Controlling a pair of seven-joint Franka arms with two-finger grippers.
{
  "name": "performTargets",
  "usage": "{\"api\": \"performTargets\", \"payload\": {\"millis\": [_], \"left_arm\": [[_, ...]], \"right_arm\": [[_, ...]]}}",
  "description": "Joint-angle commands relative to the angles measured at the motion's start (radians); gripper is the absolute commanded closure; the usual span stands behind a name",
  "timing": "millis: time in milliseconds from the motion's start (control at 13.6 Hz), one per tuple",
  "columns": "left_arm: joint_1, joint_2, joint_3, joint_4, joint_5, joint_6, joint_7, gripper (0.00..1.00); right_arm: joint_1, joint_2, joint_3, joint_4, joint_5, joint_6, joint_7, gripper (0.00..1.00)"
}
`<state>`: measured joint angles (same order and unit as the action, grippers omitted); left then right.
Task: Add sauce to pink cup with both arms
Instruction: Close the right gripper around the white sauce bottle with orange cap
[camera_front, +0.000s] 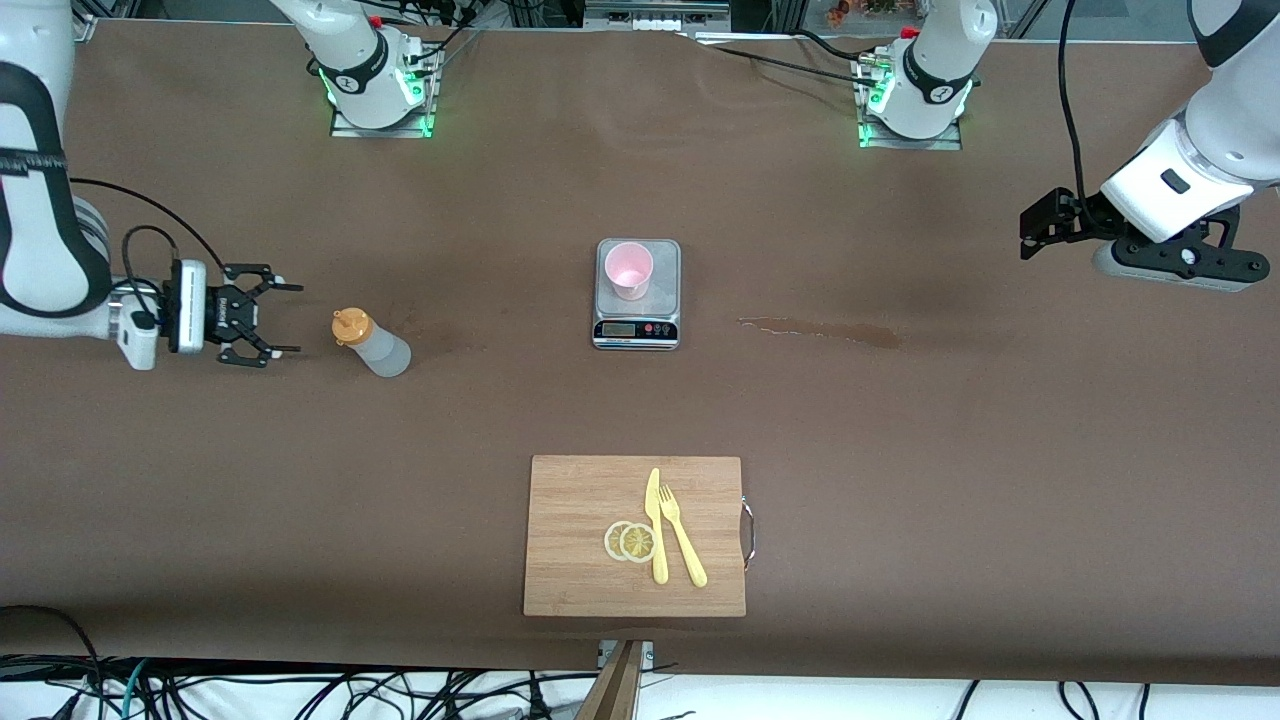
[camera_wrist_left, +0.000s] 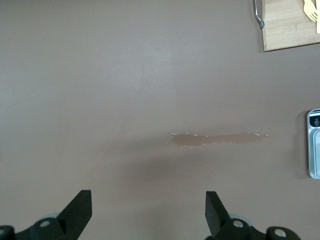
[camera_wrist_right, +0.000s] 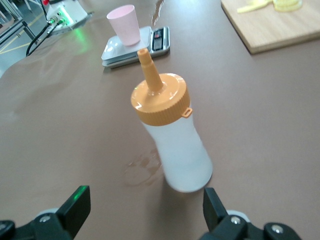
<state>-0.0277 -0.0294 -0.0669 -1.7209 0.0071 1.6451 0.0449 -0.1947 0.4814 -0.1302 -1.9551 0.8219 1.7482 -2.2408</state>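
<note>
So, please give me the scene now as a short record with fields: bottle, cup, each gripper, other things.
sauce bottle: upright on the table, toward the right arm's end
pink cup: on the scale
scale: mid-table
right gripper: open, beside the bottle, not touching
left gripper: open, waiting above its end of the table
cutting board: nearer the camera, with knife, fork, lemon slices
spill: smear beside the scale

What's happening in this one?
Nothing is held yet. The right gripper is open beside the upright sauce bottle, lined up to grasp it. The pink cup stands on a kitchen scale mid-table. The left gripper, also open, waits above the table at its own end.
</note>
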Motion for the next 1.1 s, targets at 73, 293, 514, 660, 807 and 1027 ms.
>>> {"api": "performTargets", "payload": {"millis": [73,293,514,660,807,1027], "left_arm": [[0.002,0.016,-0.002,0.035,0.019,-0.024,0.018,0.00],[0.003,0.017,-0.002,0.037,0.019,-0.027,0.018,0.00],[0.000,0.017,-0.002,0.041,0.019,-0.025,0.019,0.00],[-0.001,0.019,-0.002,0.041,0.019,-0.025,0.021,0.00],[0.000,0.019,-0.002,0.044,0.019,-0.025,0.019,0.00],[-0.005,0.019,-0.002,0.049,0.022,-0.025,0.020,0.00]], "right_arm": [[-0.009,0.060,0.008,0.016,0.095,0.000,-0.097,0.00],[0.004,0.104,0.017,0.027,0.161,0.013,-0.169,0.00],[0.008,0.128,0.043,0.047,0.192,0.020,-0.184,0.00],[0.021,0.140,0.044,0.048,0.212,0.034,-0.186,0.00],[0.035,0.151,0.046,0.054,0.233,0.045,-0.186,0.00],[0.052,0.171,0.046,0.070,0.249,0.050,-0.186,0.00]]}}
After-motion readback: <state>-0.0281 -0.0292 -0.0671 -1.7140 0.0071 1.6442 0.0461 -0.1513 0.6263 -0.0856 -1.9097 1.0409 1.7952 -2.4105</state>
